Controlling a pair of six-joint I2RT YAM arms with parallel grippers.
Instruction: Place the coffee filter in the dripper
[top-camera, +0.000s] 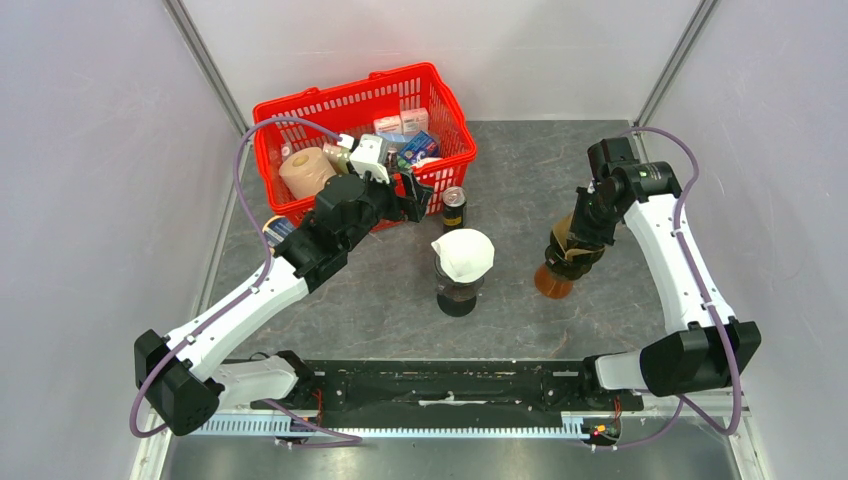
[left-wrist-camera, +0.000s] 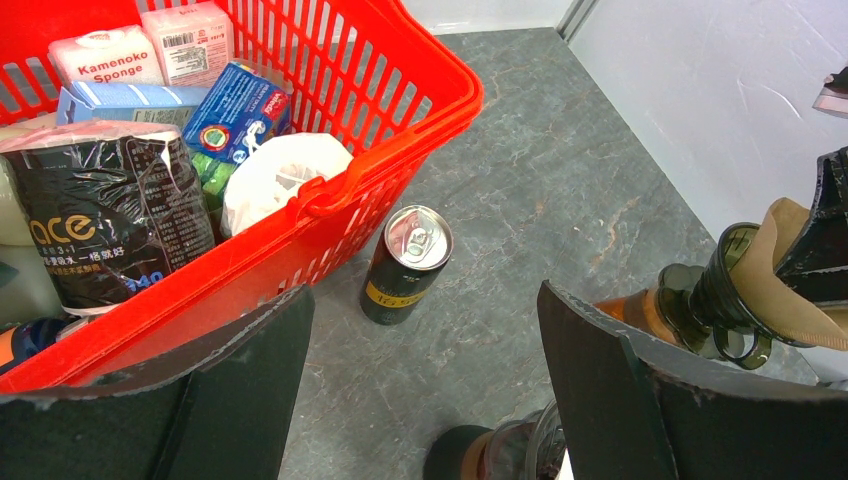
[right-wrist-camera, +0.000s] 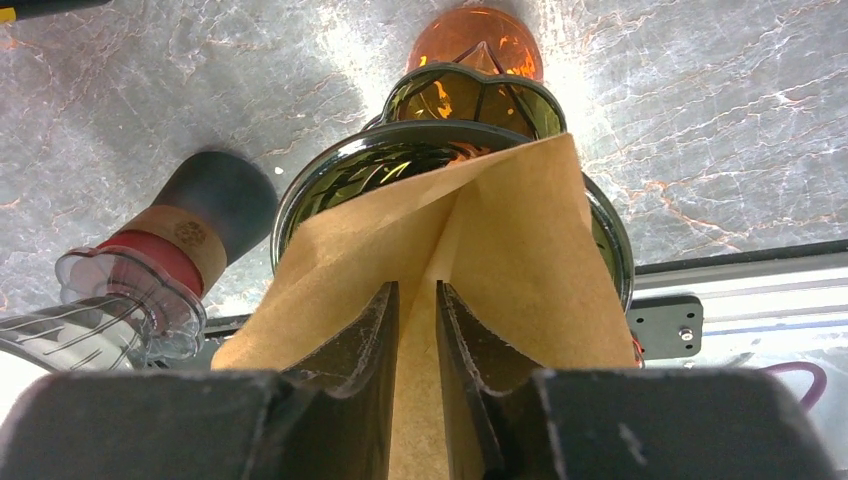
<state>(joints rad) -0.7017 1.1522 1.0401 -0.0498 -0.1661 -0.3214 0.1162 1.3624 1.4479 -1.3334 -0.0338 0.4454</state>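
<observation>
A brown paper coffee filter (right-wrist-camera: 520, 250) is pinched between my right gripper's (right-wrist-camera: 417, 290) fingers, its lower part inside the dark glass dripper (right-wrist-camera: 340, 175) that sits on an amber server (right-wrist-camera: 475, 35). In the top view the right gripper (top-camera: 577, 240) is directly over this dripper (top-camera: 558, 266) at the right of the table. The filter (left-wrist-camera: 770, 260) and dripper (left-wrist-camera: 715, 300) also show at the right edge of the left wrist view. My left gripper (top-camera: 418, 193) is open and empty, held above the table beside the red basket.
A second dripper (top-camera: 460, 290) with a white filter (top-camera: 463, 252) stands mid-table. A black can (top-camera: 454, 208) stands beside the red basket (top-camera: 300, 105), which holds packets and a paper roll. The can (left-wrist-camera: 405, 262) lies ahead of the open left fingers (left-wrist-camera: 250, 350). Walls enclose the table.
</observation>
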